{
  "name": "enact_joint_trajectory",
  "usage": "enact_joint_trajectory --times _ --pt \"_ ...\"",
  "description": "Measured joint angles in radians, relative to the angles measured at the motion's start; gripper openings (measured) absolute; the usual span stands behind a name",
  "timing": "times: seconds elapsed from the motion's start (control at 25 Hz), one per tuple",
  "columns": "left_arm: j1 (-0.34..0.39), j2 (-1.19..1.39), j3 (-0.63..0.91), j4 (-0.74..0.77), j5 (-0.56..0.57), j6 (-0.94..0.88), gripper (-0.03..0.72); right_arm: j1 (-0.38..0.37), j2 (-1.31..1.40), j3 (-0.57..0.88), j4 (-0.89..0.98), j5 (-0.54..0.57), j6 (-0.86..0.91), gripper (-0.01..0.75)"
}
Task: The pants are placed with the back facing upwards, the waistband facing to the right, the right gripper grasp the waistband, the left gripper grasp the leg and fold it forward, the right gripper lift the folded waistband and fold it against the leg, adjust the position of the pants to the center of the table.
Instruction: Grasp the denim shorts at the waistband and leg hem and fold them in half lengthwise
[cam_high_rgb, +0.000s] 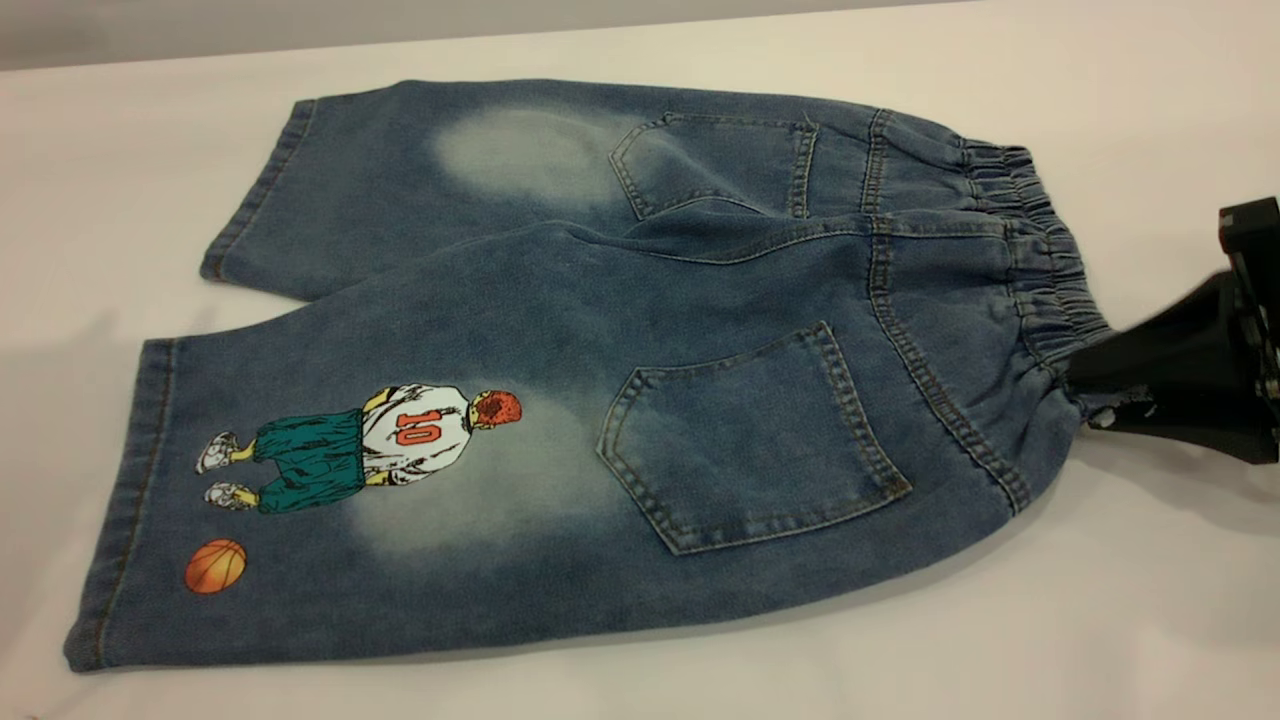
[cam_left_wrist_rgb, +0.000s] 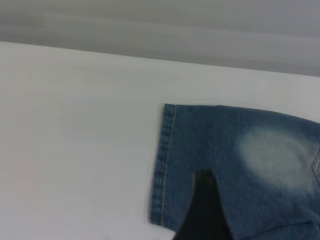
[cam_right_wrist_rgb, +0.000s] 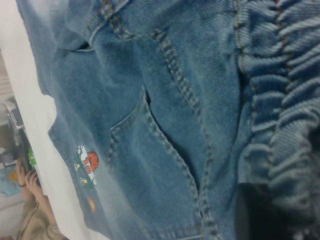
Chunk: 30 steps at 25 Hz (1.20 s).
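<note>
The pants (cam_high_rgb: 560, 400) lie flat, back up, on the counter (cam_high_rgb: 1100, 620). The right claw (cam_high_rgb: 1085, 395) pinches the waistband (cam_high_rgb: 1040, 270) at its near corner. The left claw (cam_left_wrist_rgb: 202, 210) hovers over the plain leg's hem; grip unclear.

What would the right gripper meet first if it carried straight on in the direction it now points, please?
Nothing new: the right gripper is already on the waistband at the near corner of the pants. Pushing on, it would probably bunch that denim toward the nearer back pocket.
</note>
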Motion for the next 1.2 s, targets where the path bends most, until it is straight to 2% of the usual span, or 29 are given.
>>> enact_joint_trajectory --times 0.12,0.4,0.72,0.84,1.2 --pt "0.0 0.0 0.001 0.0 0.0 0.0 0.504 0.0 0.0 0.0 -0.001 -0.004 0.0 0.04" --pt "-0.009 0.0 0.001 -0.004 0.118 0.0 0.504 0.0 0.0 0.0 -0.001 -0.02 0.0 0.036" --pt "-0.12 0.006 0.02 0.004 0.375 0.0 0.504 0.0 0.0 0.0 -0.001 -0.031 0.0 0.036" --pt "-0.131 0.033 0.053 0.003 0.442 -0.01 0.504 0.0 0.0 0.0 -0.001 -0.031 0.0 0.036" --pt "-0.131 0.125 0.188 0.003 0.445 -0.037 0.504 0.0 0.0 0.0 -0.001 -0.031 0.0 0.036"
